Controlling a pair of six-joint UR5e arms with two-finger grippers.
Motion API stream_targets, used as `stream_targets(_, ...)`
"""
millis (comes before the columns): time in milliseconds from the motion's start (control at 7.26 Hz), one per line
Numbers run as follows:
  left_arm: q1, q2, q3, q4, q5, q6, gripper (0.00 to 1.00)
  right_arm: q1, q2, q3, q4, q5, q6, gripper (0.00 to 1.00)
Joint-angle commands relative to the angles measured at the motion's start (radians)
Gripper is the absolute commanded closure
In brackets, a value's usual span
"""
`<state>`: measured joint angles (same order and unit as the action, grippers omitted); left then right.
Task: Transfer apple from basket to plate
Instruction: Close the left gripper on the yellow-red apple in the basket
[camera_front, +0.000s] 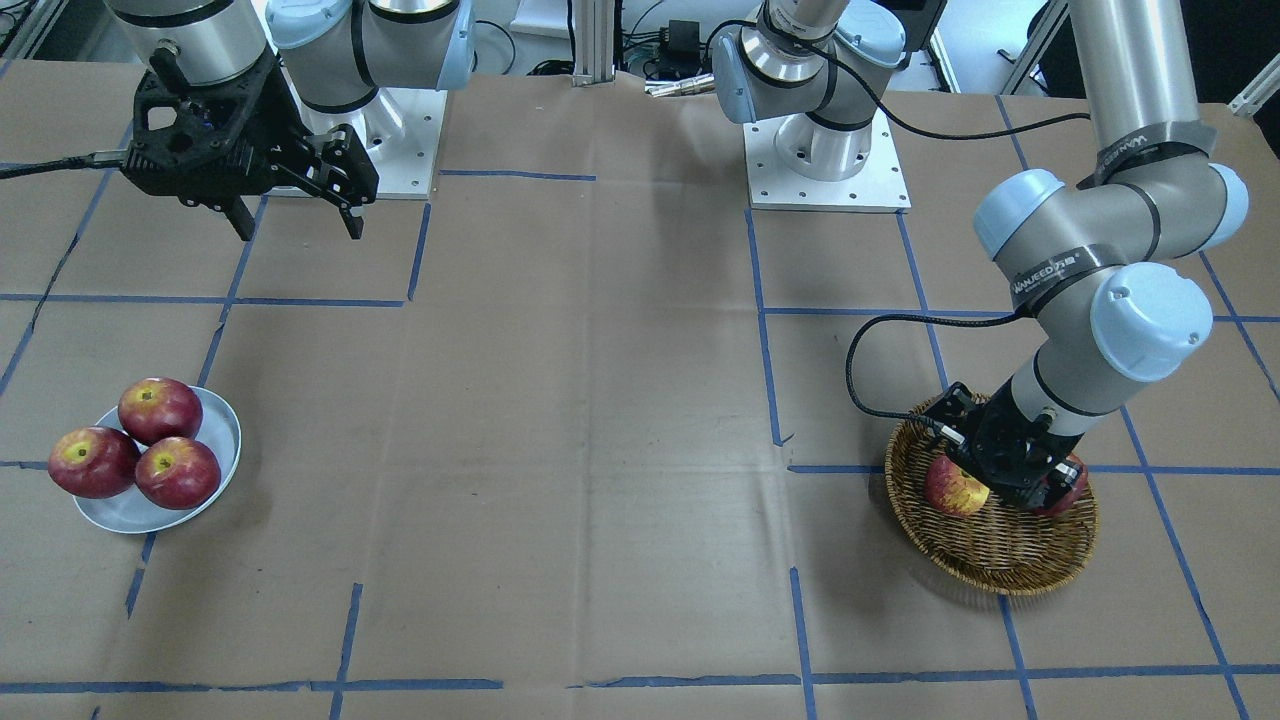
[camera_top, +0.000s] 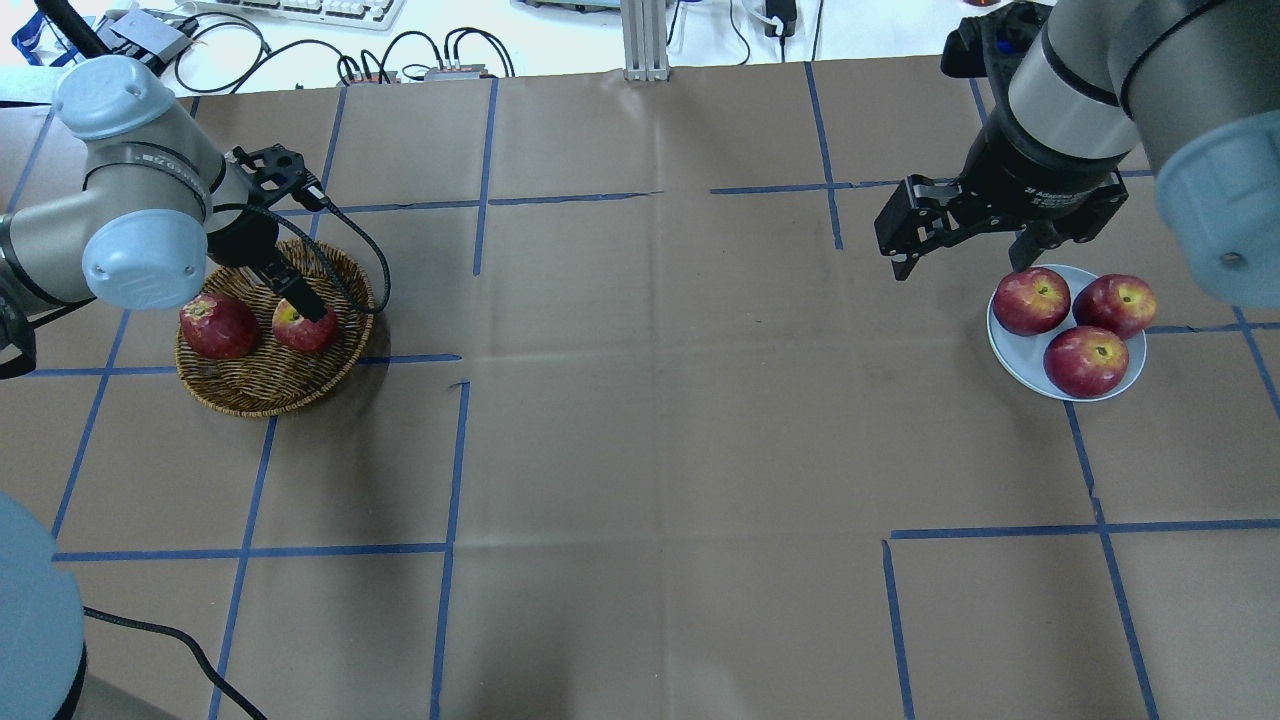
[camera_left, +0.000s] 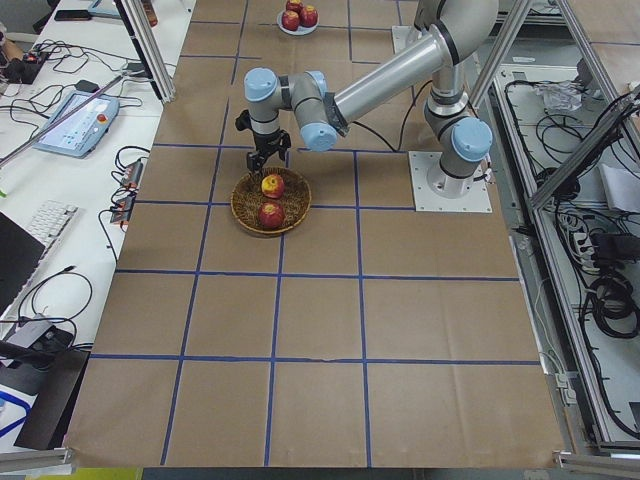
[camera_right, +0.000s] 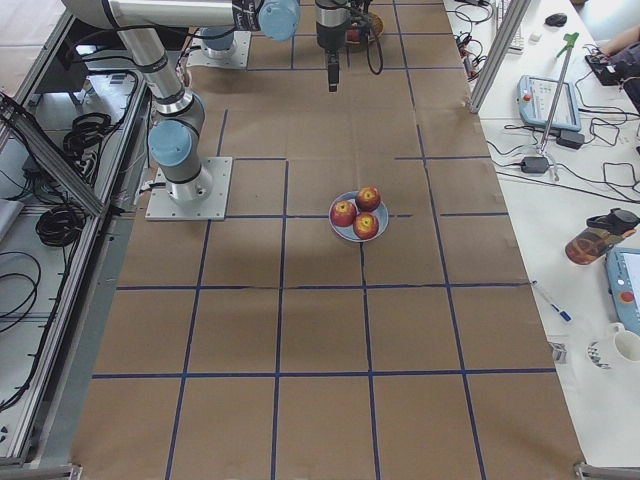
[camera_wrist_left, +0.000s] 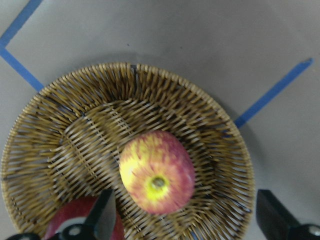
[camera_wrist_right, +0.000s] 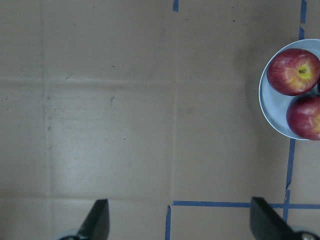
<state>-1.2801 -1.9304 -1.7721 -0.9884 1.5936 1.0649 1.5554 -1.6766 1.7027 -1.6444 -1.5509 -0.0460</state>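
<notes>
The left arm bends at the elbow and drops its forearm steeply into the basket (camera_front: 990, 572), wrist turned straight down, so that the left gripper (camera_wrist_left: 186, 205) hangs low over the basket's middle. Its fingers (camera_wrist_left: 104, 216) stand wide apart, one to each side of the apple (camera_wrist_left: 157, 172), and are not closed on it. The apple sits stem-up on the basket's woven floor, roughly central, with a darker red apple (camera_top: 218, 326) just beside it inside the same rim. The plate (camera_top: 1010, 355) lies well apart from the basket, towards the opposite end of the paper-covered table (camera_top: 640, 420), and carries three dark red apples (camera_top: 1084, 361) packed against one another. The right arm holds the right gripper (camera_top: 960, 265) raised above bare table on the basket-facing side of the plate, pointing down, with its fingers spread and nothing between them.
</notes>
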Motion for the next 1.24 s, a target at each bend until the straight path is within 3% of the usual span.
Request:
stream_targets(0, 0.004, -0.045, 0.000, 0.045, 0.002, 0.029, 0.01, 0.000, 0.000, 0.000, 0.000, 0.000, 0.000, 0.00)
stream_targets(688, 0.014, -0.090, -0.015, 0.045, 0.002, 0.029, 0.02, 0.000, 0.000, -0.002, 0.000, 0.000, 0.000, 0.00)
stream_targets(826, 0.016, -0.091, -0.020, 0.045, 0.003, 0.029, 0.06, -0.001, 0.002, -0.003, -0.002, 0.000, 0.000, 0.00)
stream_targets(1101, 0.016, -0.093, -0.009, 0.045, 0.011, 0.032, 0.38, 0.000, 0.000, -0.003, 0.000, 0.000, 0.000, 0.00)
